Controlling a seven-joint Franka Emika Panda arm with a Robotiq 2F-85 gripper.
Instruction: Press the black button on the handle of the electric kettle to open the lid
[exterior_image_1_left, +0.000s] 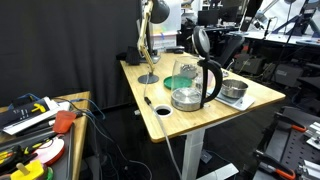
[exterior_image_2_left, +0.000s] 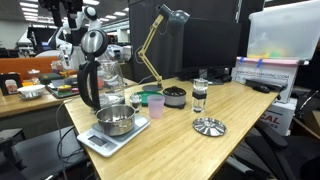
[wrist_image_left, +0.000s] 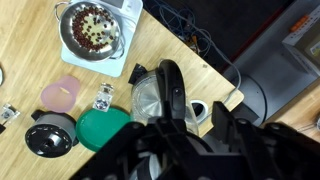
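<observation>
The electric kettle (exterior_image_1_left: 188, 88) (exterior_image_2_left: 97, 88) stands on the wooden table, with a clear glass body and a steel bottom band. Its lid (exterior_image_1_left: 201, 42) (exterior_image_2_left: 93, 42) stands upright and open in both exterior views. The black loop handle (exterior_image_1_left: 211, 80) (wrist_image_left: 171, 88) faces the table edge. In the wrist view I look down into the open kettle (wrist_image_left: 150, 98). My gripper (wrist_image_left: 195, 125) hovers well above the handle's top with its fingers apart and nothing between them. It touches nothing that I can see.
A steel pan (wrist_image_left: 92, 30) (exterior_image_2_left: 115, 120) sits on a white scale next to the kettle. A pink cup (wrist_image_left: 62, 93), a green container (wrist_image_left: 100, 128), a black round pot (wrist_image_left: 50, 135) and a desk lamp (exterior_image_2_left: 160, 40) stand nearby. The table has a grommet hole (exterior_image_1_left: 162, 110).
</observation>
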